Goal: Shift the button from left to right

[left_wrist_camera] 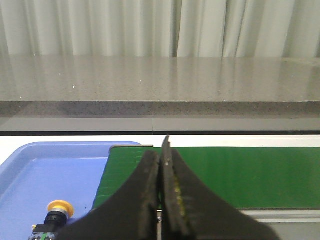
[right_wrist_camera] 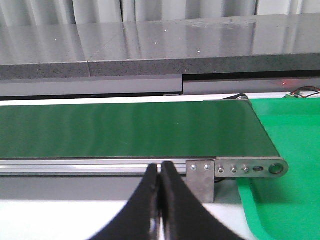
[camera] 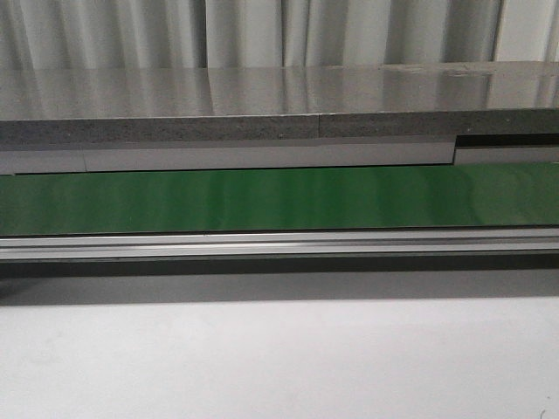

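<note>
The button [left_wrist_camera: 57, 214], a yellow-orange cap on a black body, lies in a blue tray [left_wrist_camera: 45, 175] beside the left end of the green belt [left_wrist_camera: 240, 175]. It shows only in the left wrist view. My left gripper [left_wrist_camera: 161, 152] is shut and empty, its tips over the belt's left end, to the right of the button and apart from it. My right gripper [right_wrist_camera: 160, 169] is shut and empty, just in front of the belt's metal rail near its right end. Neither gripper shows in the front view, where the belt [camera: 279, 199] carries nothing.
A green tray [right_wrist_camera: 285, 165] sits past the belt's right end, beside the roller bracket [right_wrist_camera: 250, 169]. A grey stone counter [camera: 279, 113] runs behind the belt, with pale curtains behind it. White table [camera: 279, 358] lies in front of the aluminium rail [camera: 279, 244].
</note>
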`<move>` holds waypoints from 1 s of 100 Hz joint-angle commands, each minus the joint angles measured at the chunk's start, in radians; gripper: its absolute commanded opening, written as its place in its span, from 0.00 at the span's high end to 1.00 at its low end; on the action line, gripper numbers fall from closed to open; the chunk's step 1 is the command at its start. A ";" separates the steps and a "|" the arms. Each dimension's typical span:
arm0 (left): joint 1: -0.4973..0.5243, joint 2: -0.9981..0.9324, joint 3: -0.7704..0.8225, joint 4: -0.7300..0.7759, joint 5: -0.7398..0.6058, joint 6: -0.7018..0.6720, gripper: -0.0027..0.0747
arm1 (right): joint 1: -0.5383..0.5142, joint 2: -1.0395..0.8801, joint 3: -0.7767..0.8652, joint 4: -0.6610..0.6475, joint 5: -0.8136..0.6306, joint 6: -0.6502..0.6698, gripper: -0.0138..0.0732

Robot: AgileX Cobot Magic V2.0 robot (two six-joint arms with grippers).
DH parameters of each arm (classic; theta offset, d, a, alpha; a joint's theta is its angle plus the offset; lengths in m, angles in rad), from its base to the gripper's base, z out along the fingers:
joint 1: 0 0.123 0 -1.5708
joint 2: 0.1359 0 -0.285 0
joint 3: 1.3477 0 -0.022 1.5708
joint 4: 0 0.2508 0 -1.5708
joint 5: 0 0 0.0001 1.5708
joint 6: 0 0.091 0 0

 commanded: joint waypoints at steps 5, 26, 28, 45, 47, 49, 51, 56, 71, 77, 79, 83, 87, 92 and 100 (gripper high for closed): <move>-0.006 0.150 -0.175 0.000 0.116 -0.007 0.99 | -0.004 -0.020 -0.016 -0.008 -0.087 -0.004 0.92; -0.006 0.356 -0.394 0.000 0.425 -0.007 0.99 | -0.004 -0.020 -0.016 -0.008 -0.087 -0.004 0.92; -0.006 0.366 -0.408 0.000 0.442 -0.007 0.99 | -0.004 -0.020 -0.016 -0.008 -0.087 -0.004 0.92; -0.006 0.439 -0.453 -0.004 0.473 -0.007 0.99 | -0.004 -0.020 -0.016 -0.008 -0.087 -0.004 0.92; -0.006 0.443 -0.453 -0.004 0.473 -0.007 0.99 | -0.004 -0.020 -0.016 -0.008 -0.087 -0.004 0.92; -0.006 0.445 -0.453 -0.004 0.473 -0.007 0.99 | -0.004 -0.020 -0.016 -0.008 -0.087 -0.004 0.92; -0.006 0.445 -0.453 -0.004 0.475 -0.007 0.99 | -0.004 -0.020 -0.016 -0.008 -0.087 -0.004 0.92; -0.006 0.447 -0.453 -0.004 0.475 -0.007 0.99 | -0.004 -0.020 -0.016 -0.008 -0.087 -0.004 0.92; -0.006 0.447 -0.453 -0.004 0.466 -0.007 0.99 | -0.004 -0.020 -0.016 -0.008 -0.087 -0.004 0.92; -0.006 0.447 -0.453 -0.004 0.464 -0.007 0.99 | -0.004 -0.020 -0.016 -0.008 -0.087 -0.004 0.92; -0.006 0.447 -0.453 -0.004 0.464 -0.007 0.98 | -0.004 -0.020 -0.016 -0.008 -0.087 -0.004 0.92; -0.006 0.447 -0.453 -0.004 0.464 -0.007 0.95 | -0.004 -0.020 -0.016 -0.008 -0.087 -0.004 0.92; -0.006 0.447 -0.453 -0.009 0.464 -0.007 0.88 | -0.004 -0.020 -0.016 -0.008 -0.087 -0.004 0.92; -0.006 0.447 -0.453 -0.013 0.464 -0.007 0.76 | -0.004 -0.020 -0.016 -0.008 -0.087 -0.004 0.92; -0.006 0.447 -0.453 -0.013 0.464 -0.007 0.51 | -0.004 -0.020 -0.016 -0.008 -0.087 -0.004 0.92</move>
